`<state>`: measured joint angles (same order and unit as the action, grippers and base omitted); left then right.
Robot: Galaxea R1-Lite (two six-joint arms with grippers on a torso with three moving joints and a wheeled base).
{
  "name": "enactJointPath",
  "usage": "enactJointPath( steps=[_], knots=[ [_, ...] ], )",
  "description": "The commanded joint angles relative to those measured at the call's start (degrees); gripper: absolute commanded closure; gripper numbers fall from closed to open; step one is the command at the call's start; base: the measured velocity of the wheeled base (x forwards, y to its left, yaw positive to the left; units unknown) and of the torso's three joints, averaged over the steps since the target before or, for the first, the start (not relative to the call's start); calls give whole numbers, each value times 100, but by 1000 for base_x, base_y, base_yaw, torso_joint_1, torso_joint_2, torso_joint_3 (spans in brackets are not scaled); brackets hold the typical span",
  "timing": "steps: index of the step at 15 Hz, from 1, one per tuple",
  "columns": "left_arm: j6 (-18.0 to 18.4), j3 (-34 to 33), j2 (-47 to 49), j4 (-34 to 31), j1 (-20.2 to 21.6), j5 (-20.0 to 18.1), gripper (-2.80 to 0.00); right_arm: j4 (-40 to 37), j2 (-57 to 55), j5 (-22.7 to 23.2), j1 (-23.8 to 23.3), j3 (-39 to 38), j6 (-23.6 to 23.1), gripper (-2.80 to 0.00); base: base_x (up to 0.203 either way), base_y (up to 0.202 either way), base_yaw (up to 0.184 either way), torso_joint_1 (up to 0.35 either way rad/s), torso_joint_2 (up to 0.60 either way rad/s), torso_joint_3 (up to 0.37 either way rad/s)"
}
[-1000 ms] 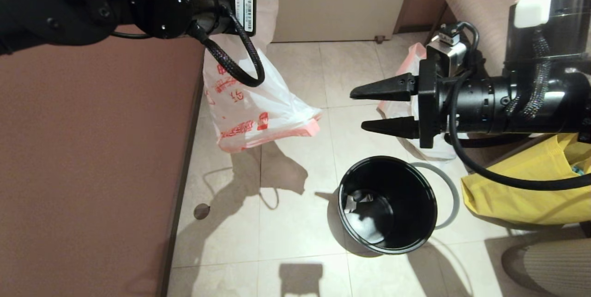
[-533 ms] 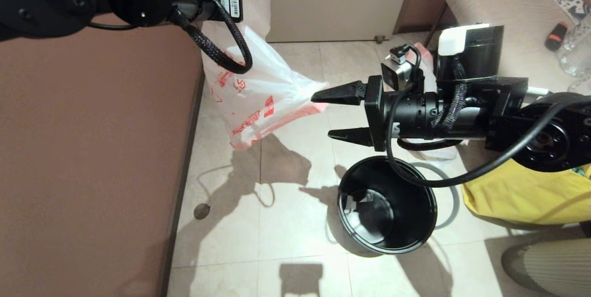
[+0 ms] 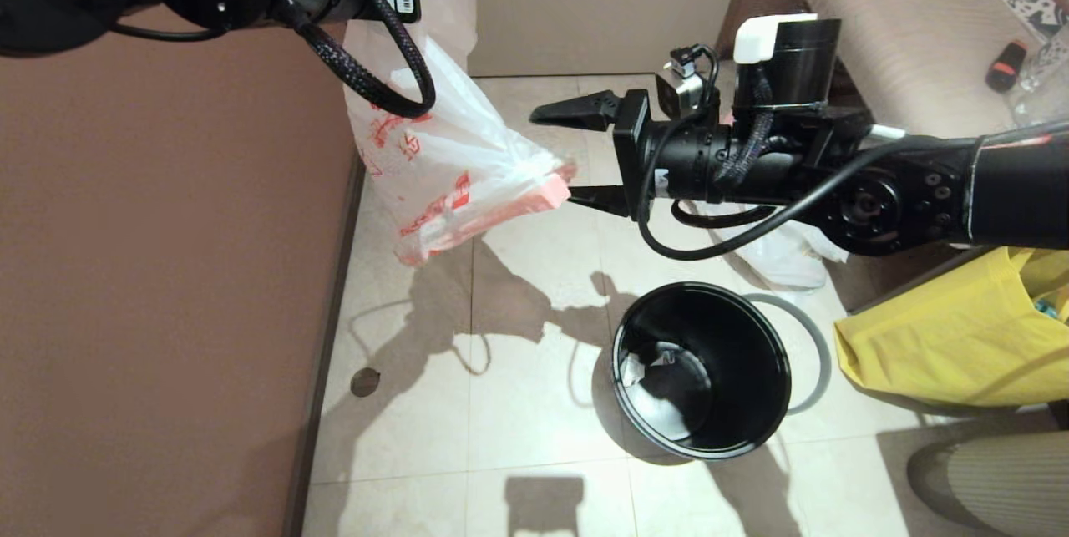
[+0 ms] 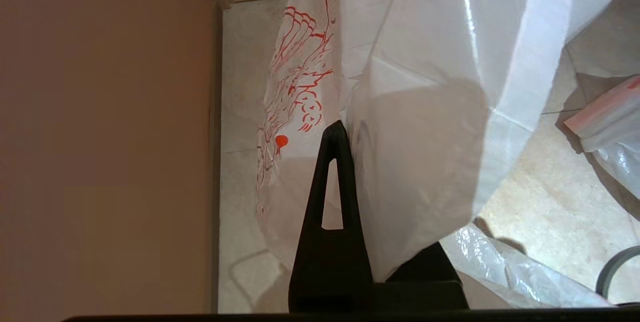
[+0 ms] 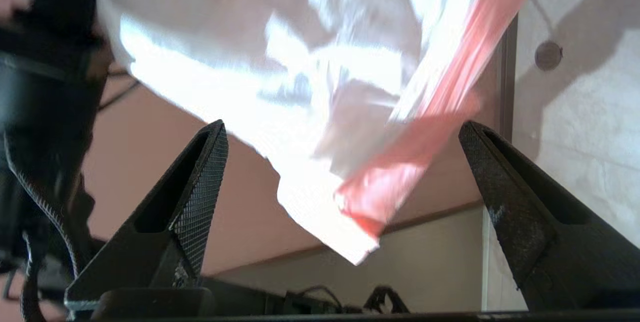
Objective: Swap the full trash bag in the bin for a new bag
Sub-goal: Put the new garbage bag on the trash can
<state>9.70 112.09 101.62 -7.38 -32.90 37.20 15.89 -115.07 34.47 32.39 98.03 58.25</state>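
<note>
Item: the new bag, thin white plastic with large red characters, hanging at far left beside the brown wall, held up by the left gripper, whose jaws are pressed together on a fold of its film. Item: right gripper, jaws spread wide, level with the bag's pink-red lower corner, which lies between the two fingers in the right wrist view but is not yet pinched. Item: the bin, black, unlined, standing on the floor tiles near centre-right, well below both grippers; its grey hoop lies loose on the floor against its right side. Item: the full trash bag, partly hidden behind the right arm, on the floor just beyond the bin. Item: yellow bag, at right. Risk: the corner is limp and swinging, so the right jaws may shut on air or on one layer only; a hard pull between both grippers could tear the film.
</note>
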Motion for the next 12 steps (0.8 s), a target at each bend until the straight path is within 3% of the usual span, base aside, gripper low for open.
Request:
enactJointPath(
  steps=[1, 5, 7, 12],
  knots=[
    [5, -7, 9, -3, 135, -21, 0, -2, -383, 23, -32, 496, 105, -280, 0, 0, 0, 0, 0, 0],
    [-21, -47, -11, 29, 163, -46, 0, -257, -624, 58, 16, 1302, 356, -280, 0, 0, 0, 0, 0, 0],
    [-12, -38, 25, 157, 257, -72, 0, -656, -467, 42, 159, 1227, 396, -280, 0, 0, 0, 0, 0, 0],
    [-141, -47, 138, 293, 272, -76, 0, -684, -497, 35, 470, 1357, 590, -280, 0, 0, 0, 0, 0, 0]
  ],
)
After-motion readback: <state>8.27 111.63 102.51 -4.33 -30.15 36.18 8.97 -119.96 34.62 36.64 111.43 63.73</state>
